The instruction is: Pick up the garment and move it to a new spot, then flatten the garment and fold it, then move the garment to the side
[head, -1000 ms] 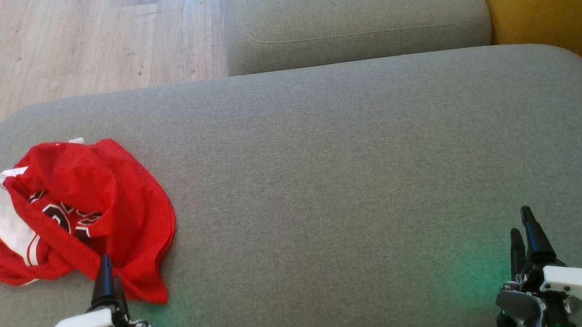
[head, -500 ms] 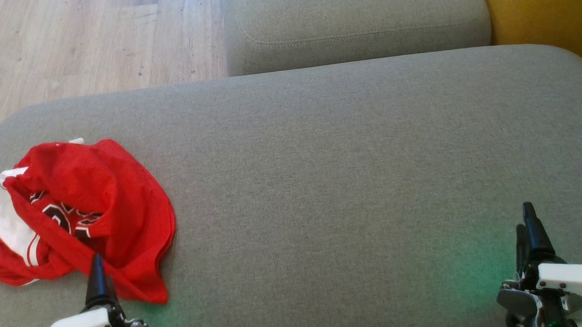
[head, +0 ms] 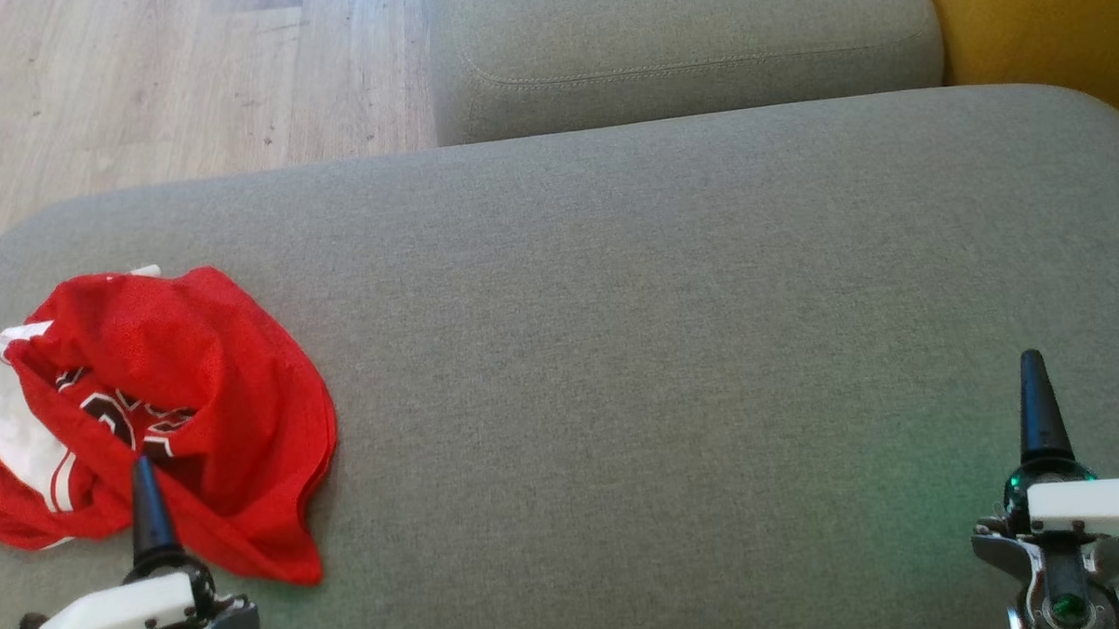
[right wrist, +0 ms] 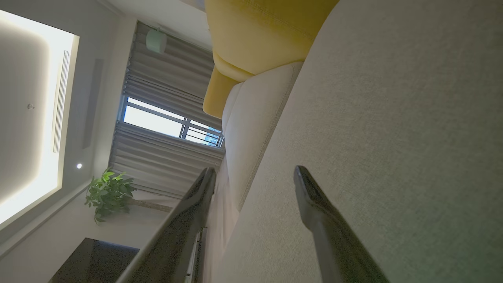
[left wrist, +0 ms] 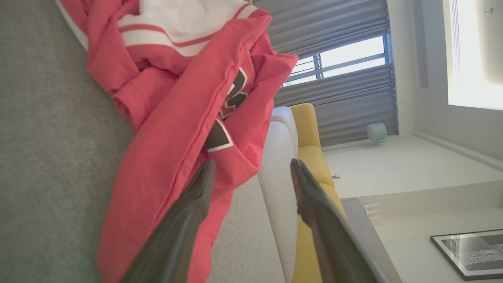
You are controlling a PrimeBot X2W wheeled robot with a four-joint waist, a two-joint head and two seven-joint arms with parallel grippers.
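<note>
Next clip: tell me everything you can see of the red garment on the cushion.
The garment is a red jersey-like top of thin, mesh-looking cloth with white panels, red-striped white trim and dark, white-edged lettering partly hidden in its folds. It lies crumpled in a loose heap, not flattened or folded, on the left end of the grey cushion. The left gripper is at its near edge, jaws open with nothing between them; whether a finger touches the cloth cannot be told.

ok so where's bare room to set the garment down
Free: the seat cushion from the garment across to the right gripper, back to the second cushion. Crowded: the left end, where the left gripper sits at the garment's near edge.
</note>
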